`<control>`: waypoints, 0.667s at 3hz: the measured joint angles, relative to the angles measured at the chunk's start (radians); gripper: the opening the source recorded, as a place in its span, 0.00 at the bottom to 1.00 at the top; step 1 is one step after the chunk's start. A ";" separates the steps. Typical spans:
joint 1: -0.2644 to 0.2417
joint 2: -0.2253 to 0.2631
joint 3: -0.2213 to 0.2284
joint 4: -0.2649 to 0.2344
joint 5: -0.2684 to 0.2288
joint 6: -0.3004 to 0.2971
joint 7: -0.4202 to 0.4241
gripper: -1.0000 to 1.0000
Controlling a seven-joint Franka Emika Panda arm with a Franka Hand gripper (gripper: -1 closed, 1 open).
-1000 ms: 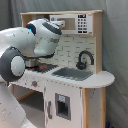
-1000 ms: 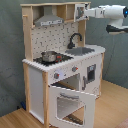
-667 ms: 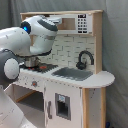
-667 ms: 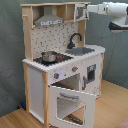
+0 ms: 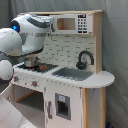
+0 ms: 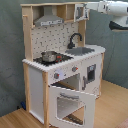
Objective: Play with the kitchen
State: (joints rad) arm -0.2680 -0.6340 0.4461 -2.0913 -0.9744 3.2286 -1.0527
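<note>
Kitchen (image 6: 60, 75) oven door (image 6: 70, 102) open; pot (image 6: 49, 56) on stove

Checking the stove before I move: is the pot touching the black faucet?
Apart. In the second exterior view the pot sits on the stove, while the black faucet stands by the sink, with bare counter between them.

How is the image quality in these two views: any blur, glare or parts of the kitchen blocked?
In the first exterior view the arm fills the upper left and hides the hood; lighting is even and soft, and the whole frame is slightly blurred. In the second exterior view the kitchen is fully visible with its oven door open, and there is no strong glare; the arm is cut off at the upper right edge.
</note>
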 joint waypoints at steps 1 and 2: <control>-0.034 0.001 0.056 0.036 0.000 -0.049 0.058 1.00; -0.088 -0.001 0.120 0.091 0.000 -0.101 0.130 1.00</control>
State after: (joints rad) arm -0.3558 -0.6346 0.5661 -2.0000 -0.9747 3.1278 -0.9224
